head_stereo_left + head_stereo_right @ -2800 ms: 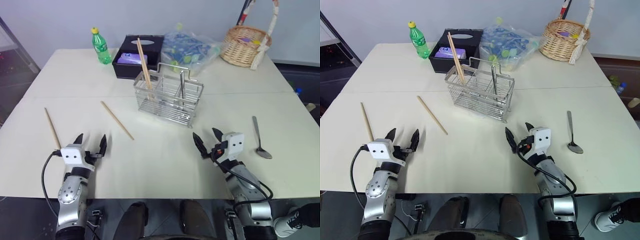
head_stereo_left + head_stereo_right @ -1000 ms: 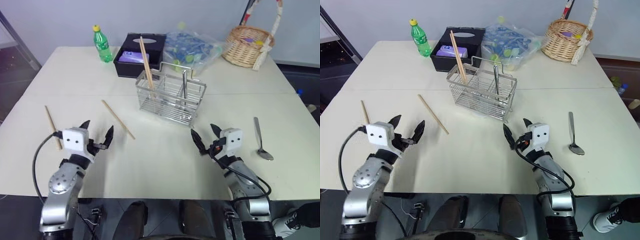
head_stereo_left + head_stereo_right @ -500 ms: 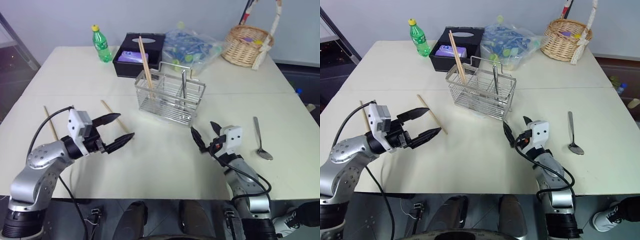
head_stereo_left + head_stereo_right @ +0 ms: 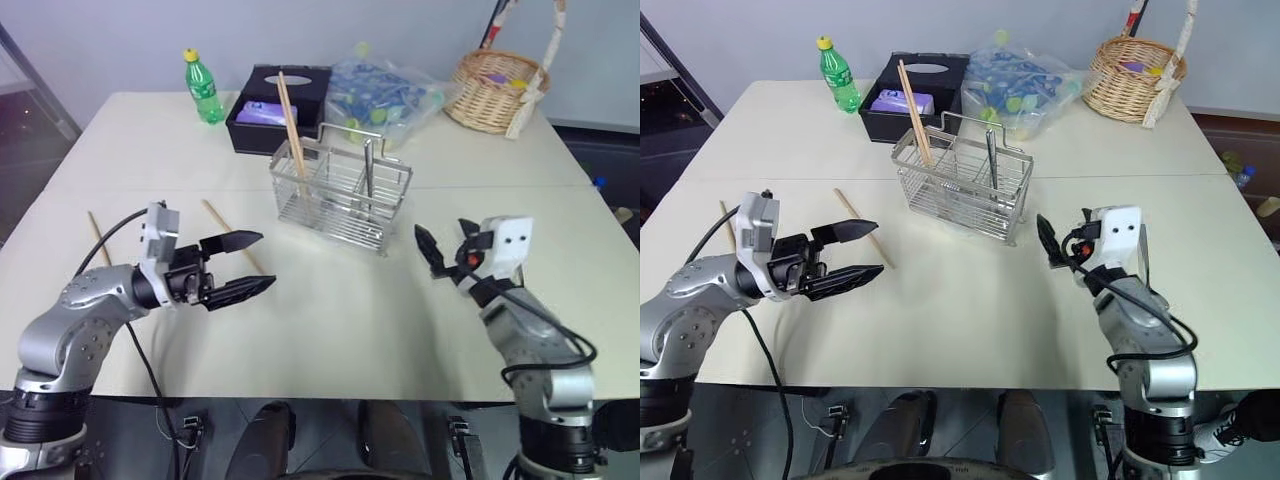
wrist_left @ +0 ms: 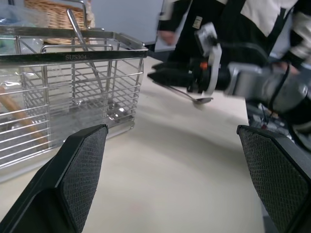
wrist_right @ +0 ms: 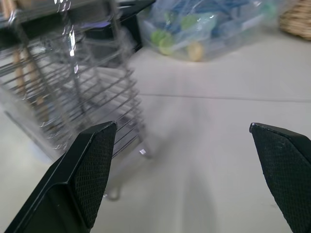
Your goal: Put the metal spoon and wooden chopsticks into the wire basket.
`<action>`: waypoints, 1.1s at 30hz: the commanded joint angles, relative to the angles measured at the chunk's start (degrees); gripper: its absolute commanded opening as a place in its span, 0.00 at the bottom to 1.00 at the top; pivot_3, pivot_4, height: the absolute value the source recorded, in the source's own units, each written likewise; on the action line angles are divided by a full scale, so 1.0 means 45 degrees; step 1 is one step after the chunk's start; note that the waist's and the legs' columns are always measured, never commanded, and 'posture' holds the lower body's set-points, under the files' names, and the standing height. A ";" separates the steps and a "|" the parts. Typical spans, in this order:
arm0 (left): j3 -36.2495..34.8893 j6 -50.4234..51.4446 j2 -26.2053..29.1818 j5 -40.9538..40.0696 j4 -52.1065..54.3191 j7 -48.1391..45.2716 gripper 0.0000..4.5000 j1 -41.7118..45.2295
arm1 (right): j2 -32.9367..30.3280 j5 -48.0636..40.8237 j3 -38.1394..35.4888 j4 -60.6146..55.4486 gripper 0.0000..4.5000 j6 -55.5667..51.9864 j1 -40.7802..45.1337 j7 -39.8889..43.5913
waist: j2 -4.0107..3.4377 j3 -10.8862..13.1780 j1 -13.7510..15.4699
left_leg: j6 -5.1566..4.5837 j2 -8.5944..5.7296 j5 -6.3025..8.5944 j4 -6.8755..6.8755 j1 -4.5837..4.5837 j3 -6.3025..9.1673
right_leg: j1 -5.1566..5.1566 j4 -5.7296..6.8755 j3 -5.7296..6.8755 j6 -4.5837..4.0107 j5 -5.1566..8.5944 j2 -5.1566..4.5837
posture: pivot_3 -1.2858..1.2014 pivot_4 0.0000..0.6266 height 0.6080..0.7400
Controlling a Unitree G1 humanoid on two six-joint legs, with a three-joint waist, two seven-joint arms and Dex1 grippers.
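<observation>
- Facing you at table centre, the basket (image 4: 340,195) holds two chopsticks (image 4: 290,125) and a spoon upright.
- Your left gripper (image 4: 250,265) hangs at its 8 o'clock, jaws wide, empty.
- Your right gripper (image 4: 445,245) hangs at its 4 o'clock, jaws wide, empty.
- Loose chopsticks (image 4: 232,238) lie at 9 o'clock.
- Another spoon (image 5: 187,94) lies beyond the right gripper.

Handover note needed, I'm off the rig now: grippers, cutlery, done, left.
Left gripper: open, empty, above the table.
Right gripper: open, empty, beside the rectangular silver wire basket.
Done: two light-brown wooden chopsticks and a metal utensil stand in the basket.
Left: two loose chopsticks on the table, one near the left gripper, one at the left edge; small shiny metal spoon on the table beyond the right gripper.
</observation>
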State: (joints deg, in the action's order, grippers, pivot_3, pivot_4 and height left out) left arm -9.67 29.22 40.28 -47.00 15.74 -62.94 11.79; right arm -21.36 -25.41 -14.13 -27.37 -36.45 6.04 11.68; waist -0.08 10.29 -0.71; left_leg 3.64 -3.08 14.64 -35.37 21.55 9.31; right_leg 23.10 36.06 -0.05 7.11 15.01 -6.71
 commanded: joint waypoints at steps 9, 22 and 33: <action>0.0157 -0.0562 0.0191 0.0614 0.0079 -0.1021 1.00 0.0529 | -0.2600 -0.0960 -0.2587 0.1028 0.99 -0.4132 0.0809 -0.0045 | 0.0009 0.0005 -0.0001 | -0.0003 0.0001 -0.0001 0.0010 0.0015 -0.0011 | 0.0009 -0.0012 0.0000 0.0001 -0.0001 -0.0003 | 0.52 0.24 1.00; -0.0157 -0.0890 -0.0053 0.0802 0.0652 -0.0257 1.00 -0.0095 | -0.4096 -0.1006 -0.3425 0.4161 0.99 -0.6619 0.2271 0.0131 | 0.0018 0.0014 -0.0018 | -0.0005 0.0009 -0.0001 0.0008 0.0013 -0.0031 | 0.0009 -0.0011 -0.0003 0.0013 -0.0008 -0.0001 | 0.52 0.24 1.00; -0.0227 -0.0897 -0.0184 0.0645 0.1325 0.0375 1.00 -0.0396 | -0.4153 -0.0524 -0.2362 0.4904 0.99 -0.7178 0.2595 0.0438 | 0.0019 0.0015 -0.0012 | -0.0005 0.0008 -0.0001 0.0007 0.0015 -0.0032 | 0.0009 -0.0013 -0.0003 0.0038 -0.0022 -0.0002 | 0.52 0.24 1.00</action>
State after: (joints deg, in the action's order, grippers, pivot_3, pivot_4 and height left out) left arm -9.35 25.89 39.64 -43.34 19.91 -61.66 9.93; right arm -39.43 -28.43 -24.34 -5.75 -69.05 17.32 13.60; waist 0.00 10.36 -0.76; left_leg 3.62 -3.05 14.64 -35.34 21.62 9.16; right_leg 23.14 36.01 -0.06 7.28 14.91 -6.72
